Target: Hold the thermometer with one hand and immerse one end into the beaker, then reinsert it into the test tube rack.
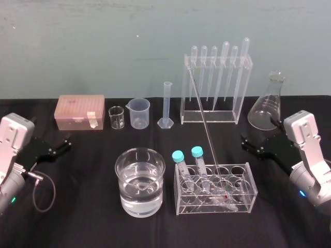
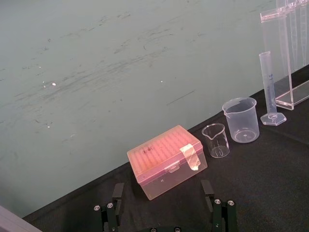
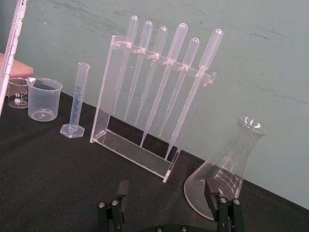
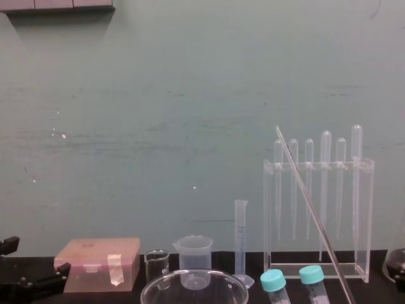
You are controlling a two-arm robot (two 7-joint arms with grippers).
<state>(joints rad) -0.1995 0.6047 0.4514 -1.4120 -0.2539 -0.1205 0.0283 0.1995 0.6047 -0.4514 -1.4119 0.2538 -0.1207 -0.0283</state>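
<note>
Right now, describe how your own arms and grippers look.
Both arms end in light grey boxy wrist housings, left and right, with rounded grey joints behind carrying small lit indicators. The left gripper and right gripper are black, with flat fingers fastened by silver screws. A thin black cable loops from the left arm.

The thermometer (image 1: 207, 132), a long thin clear rod, leans with its lower end inside the test tube rack (image 1: 243, 205), a low clear frame of round holes. Just left of the rack stands the wide beaker (image 1: 139, 183), seemingly half full of liquid.
</note>
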